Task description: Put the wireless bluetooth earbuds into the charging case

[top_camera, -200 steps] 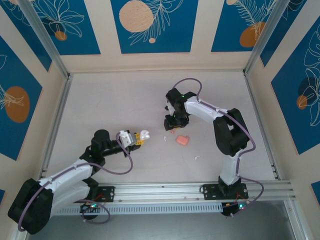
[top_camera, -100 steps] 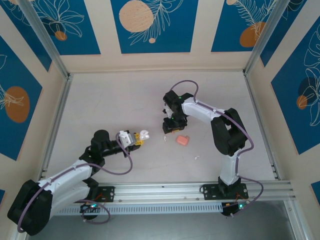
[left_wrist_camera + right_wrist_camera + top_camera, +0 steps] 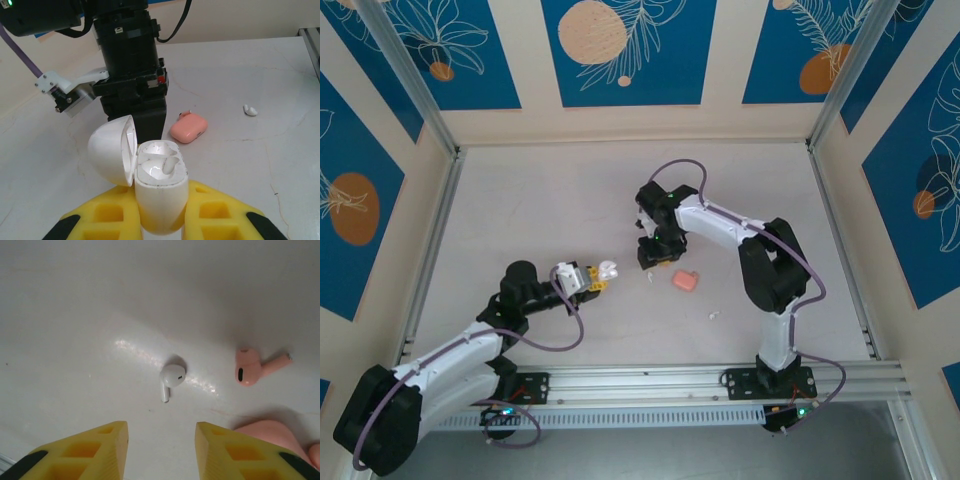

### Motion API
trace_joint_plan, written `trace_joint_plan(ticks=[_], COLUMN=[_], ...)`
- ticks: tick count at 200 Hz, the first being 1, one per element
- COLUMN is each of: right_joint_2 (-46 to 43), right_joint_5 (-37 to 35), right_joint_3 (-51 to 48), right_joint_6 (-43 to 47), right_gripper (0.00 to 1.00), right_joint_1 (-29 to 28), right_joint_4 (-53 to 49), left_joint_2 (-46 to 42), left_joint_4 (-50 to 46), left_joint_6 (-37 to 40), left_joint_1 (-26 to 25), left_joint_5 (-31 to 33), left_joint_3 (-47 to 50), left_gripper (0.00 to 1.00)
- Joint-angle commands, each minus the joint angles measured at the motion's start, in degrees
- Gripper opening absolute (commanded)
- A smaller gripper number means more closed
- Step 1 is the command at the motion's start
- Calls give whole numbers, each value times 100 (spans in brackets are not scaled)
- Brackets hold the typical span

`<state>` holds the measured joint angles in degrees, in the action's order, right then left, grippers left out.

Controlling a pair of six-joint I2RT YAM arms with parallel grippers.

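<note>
Our right gripper (image 3: 161, 447), fingers spread, hangs with the white earbud (image 3: 171, 377) just ahead of its gap, stem pointing back, while our left gripper (image 3: 162, 225) pinches the open white case (image 3: 161, 175).

A pale, off-white bench (image 3: 560, 200) is boxed in by cream walls on three sides. The far wall (image 3: 620, 122) carries a deep blue panel (image 3: 650, 60) with white leaf line drawings and a peach circle (image 3: 592, 30); similar blue panels with orange circles hang on the left wall (image 3: 360, 200) and right wall (image 3: 920, 180). Aluminium posts rise at the far-left corner (image 3: 408, 80) and far-right corner (image 3: 853, 70). Metal rails run along the bench's left edge (image 3: 428, 250), right edge (image 3: 842, 250) and near edge (image 3: 650, 380). Light is even and soft, with a faint glare streak (image 3: 150, 356) on the bench and fine hairline cracks (image 3: 277, 165) in its surface.
</note>
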<state>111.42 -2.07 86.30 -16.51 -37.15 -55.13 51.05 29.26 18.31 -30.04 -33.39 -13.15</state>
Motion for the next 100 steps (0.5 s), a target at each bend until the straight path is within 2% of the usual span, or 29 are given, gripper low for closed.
trace_joint_plan(ticks=[1,100], right_joint_2=[217,701], right_joint_5=[184,134], right_joint_3=[208,414], right_joint_6=[14,4], right_gripper=[39,42], right_joint_1=[-56,-100], right_joint_4=[-147,-173], left_joint_2=[-95,-103], left_joint_4=[139,134], left_joint_6=[-105,-106], left_joint_1=[-63,-63], left_joint_5=[-130,-117], left_joint_3=[80,82], left_gripper=[17,17])
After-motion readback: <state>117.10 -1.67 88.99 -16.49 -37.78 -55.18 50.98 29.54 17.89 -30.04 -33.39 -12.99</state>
